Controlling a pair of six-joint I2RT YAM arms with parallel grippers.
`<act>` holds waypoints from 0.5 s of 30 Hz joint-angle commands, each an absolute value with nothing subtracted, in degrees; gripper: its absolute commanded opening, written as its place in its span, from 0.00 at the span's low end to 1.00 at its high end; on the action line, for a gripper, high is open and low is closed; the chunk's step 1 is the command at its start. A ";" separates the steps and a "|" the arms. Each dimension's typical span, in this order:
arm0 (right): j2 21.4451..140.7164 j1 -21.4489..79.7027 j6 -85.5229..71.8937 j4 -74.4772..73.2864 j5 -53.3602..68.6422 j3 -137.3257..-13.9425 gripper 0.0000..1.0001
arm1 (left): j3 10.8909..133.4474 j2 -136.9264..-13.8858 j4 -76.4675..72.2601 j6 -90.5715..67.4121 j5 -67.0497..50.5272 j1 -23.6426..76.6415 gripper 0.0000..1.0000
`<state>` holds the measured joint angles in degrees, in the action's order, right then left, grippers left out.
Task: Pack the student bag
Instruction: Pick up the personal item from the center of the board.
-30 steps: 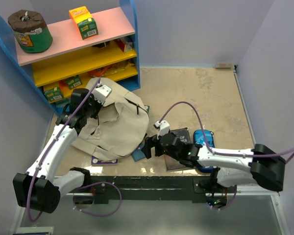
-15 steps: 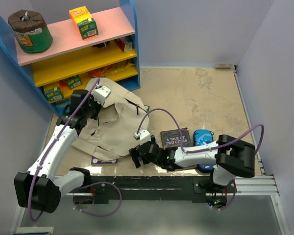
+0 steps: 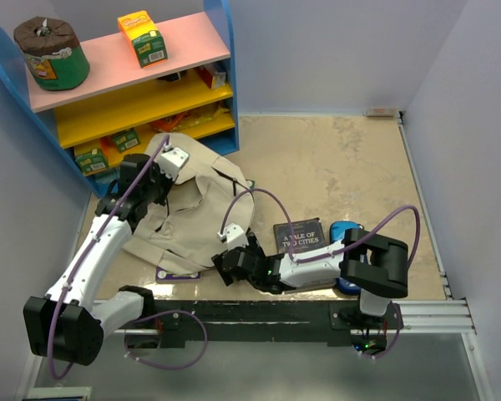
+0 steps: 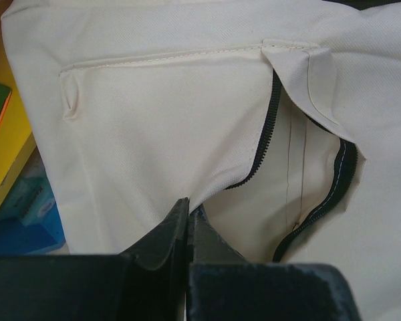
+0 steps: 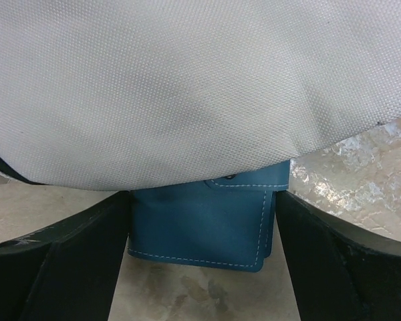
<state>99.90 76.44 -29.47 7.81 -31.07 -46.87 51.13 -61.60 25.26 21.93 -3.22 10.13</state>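
The student bag [image 3: 192,219] lies floppy and beige on the floor, left of centre. In the left wrist view its black zipper [image 4: 271,127] gapes open. My left gripper [image 3: 169,160] is at the edge of the bag's open zipper, shut on a fold of bag fabric [image 4: 188,208]. Low at the bag's lower right edge is my right gripper [image 3: 226,266]. It stands open, with a blue stitched wallet [image 5: 200,231] between its fingers [image 5: 73,261]. The wallet lies flat on the floor, its far end tucked under the bag's cloth [image 5: 187,87].
A dark book [image 3: 299,236] titled A Tale of Two Cities and a glossy blue pencil case [image 3: 346,236] lie right of the bag. A purple-edged flat item [image 3: 177,274] pokes out under the bag's near edge. The coloured shelf unit [image 3: 134,100] stands at the back left.
My right arm moved slightly left and down at the bag's lower right edge, bringing its jaws around the blue wallet. The left arm has not moved.
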 commanded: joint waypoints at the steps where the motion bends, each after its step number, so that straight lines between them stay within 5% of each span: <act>1: 98.71 76.73 -31.11 7.38 -32.52 -44.13 0.86 | 51.06 -59.77 22.85 21.62 -3.87 9.58 0.00; 7: 85.10 76.90 -33.66 6.16 -32.96 -37.71 0.65 | 51.24 -60.12 22.94 21.27 -5.10 9.58 0.00; 15: 71.12 79.80 -34.72 -1.66 -30.85 -36.38 0.54 | 52.20 -61.26 23.03 20.57 -5.45 9.58 0.00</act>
